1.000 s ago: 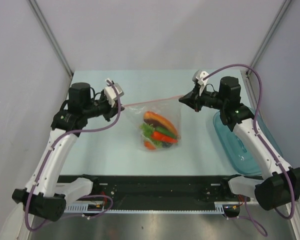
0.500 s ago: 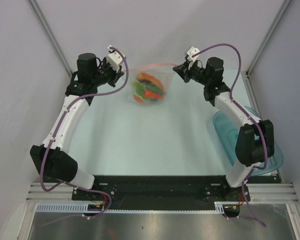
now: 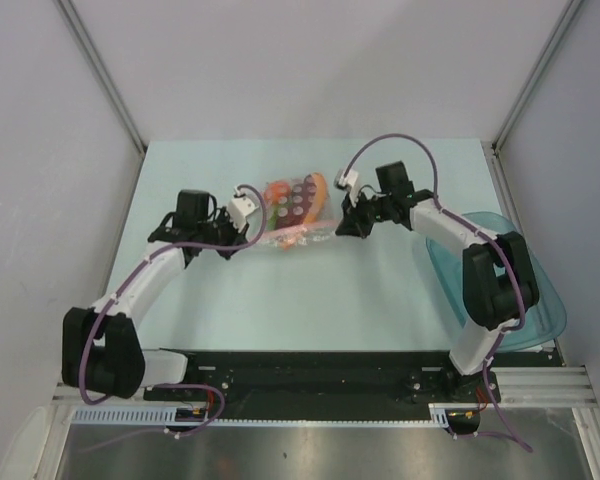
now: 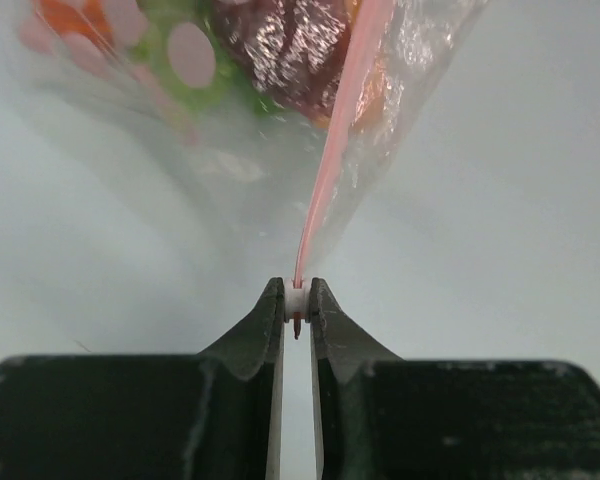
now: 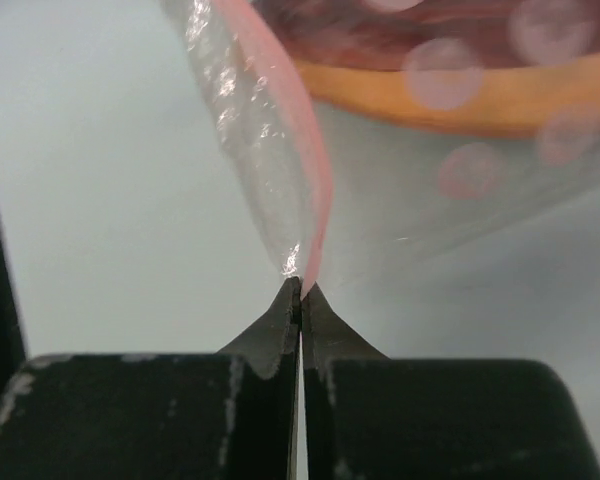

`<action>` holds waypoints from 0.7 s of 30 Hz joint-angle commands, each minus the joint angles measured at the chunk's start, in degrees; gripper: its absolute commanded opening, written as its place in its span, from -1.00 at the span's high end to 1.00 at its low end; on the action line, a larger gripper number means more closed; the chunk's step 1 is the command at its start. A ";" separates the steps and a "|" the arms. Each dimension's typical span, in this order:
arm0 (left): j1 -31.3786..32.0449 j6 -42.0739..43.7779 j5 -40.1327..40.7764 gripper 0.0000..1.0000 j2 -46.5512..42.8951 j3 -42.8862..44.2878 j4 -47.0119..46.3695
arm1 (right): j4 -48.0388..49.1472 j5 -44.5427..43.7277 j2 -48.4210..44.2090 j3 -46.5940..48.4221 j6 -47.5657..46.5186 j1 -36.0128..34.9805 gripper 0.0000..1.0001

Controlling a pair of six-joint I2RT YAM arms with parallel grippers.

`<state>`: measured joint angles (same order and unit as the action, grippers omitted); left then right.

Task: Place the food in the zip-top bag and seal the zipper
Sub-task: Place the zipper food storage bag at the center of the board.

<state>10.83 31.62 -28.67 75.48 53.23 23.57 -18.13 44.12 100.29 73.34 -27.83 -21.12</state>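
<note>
The clear zip-top bag (image 3: pixel 292 210) is held above the table between both grippers with the toy food (image 3: pixel 298 200) inside: the orange slice, green grapes and red pieces show through the plastic. My left gripper (image 3: pixel 252 232) is shut on the left end of the pink-red zipper (image 4: pixel 330 150), at its white slider. My right gripper (image 3: pixel 342 226) is shut on the right end of the zipper (image 5: pixel 305 150). In the left wrist view the bag (image 4: pixel 240 130) hangs just ahead of the fingertips. In the right wrist view the orange slice (image 5: pixel 460 95) presses against the plastic.
A teal translucent bowl (image 3: pixel 550 310) sits at the table's right edge, beside the right arm. The grey walls and corner posts close in the back and sides.
Both grippers have come down and toward the near side with the bag's ends in them. The bag has been lowered toward the table but is still held up by its zipper.
</note>
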 commanded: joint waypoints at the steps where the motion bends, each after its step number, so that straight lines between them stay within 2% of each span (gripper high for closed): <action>1: -0.11 1.52 -4.56 0.99 -9.99 -7.25 -0.98 | -9.55 0.97 -4.49 -5.83 -5.39 -5.23 1.00; 6: 0.68 5.20 -5.95 0.80 -16.23 -15.17 1.64 | -12.02 -4.30 -5.45 -11.89 -10.57 -11.65 1.00; 9: 2.70 8.19 -6.23 0.68 -18.35 -18.24 4.46 | -12.28 -5.27 -6.68 -13.05 -11.45 -12.54 0.81; 10: 3.58 8.98 -5.71 0.65 -19.83 -19.04 4.81 | -13.85 -5.18 -7.47 -13.05 -12.06 -12.62 0.48; 12: 3.76 9.78 -4.82 0.54 -21.42 -20.45 5.60 | -16.57 -4.40 -8.88 -13.05 -13.55 -12.54 0.05; 13: 3.76 10.22 -4.30 0.47 -22.74 -20.62 6.83 | -20.41 -4.13 -9.84 -13.05 -14.61 -12.62 -0.24; 14: 3.76 10.57 -3.95 0.38 -23.27 -20.54 7.88 | -22.45 -4.13 -11.68 -13.05 -17.23 -12.63 -0.31; 15: 3.76 11.01 -3.86 0.09 -23.80 -20.28 9.11 | -24.74 -4.22 -12.74 -13.05 -18.56 -12.54 -0.36; 17: 3.76 12.07 -4.12 -0.19 -25.55 -18.44 14.03 | -31.33 -4.39 -16.42 -13.05 -21.98 -11.75 -0.44; 18: 3.67 11.72 -4.03 -0.53 -26.34 -17.64 15.44 | -33.79 -4.39 -17.66 -13.05 -22.26 -11.05 -0.46; 20: 3.67 10.31 -4.64 -0.78 -28.71 -15.02 19.57 | -34.95 -3.78 -22.65 -12.96 -22.35 -7.90 -0.57; 21: 3.67 9.70 -5.17 -0.99 -29.51 -13.96 20.71 | -35.13 -3.52 -24.60 -12.87 -21.74 -6.75 -0.62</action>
<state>14.39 40.99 -31.66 50.24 33.23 36.16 -45.76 39.51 84.25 59.83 -46.11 -32.25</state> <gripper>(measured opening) 0.815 0.774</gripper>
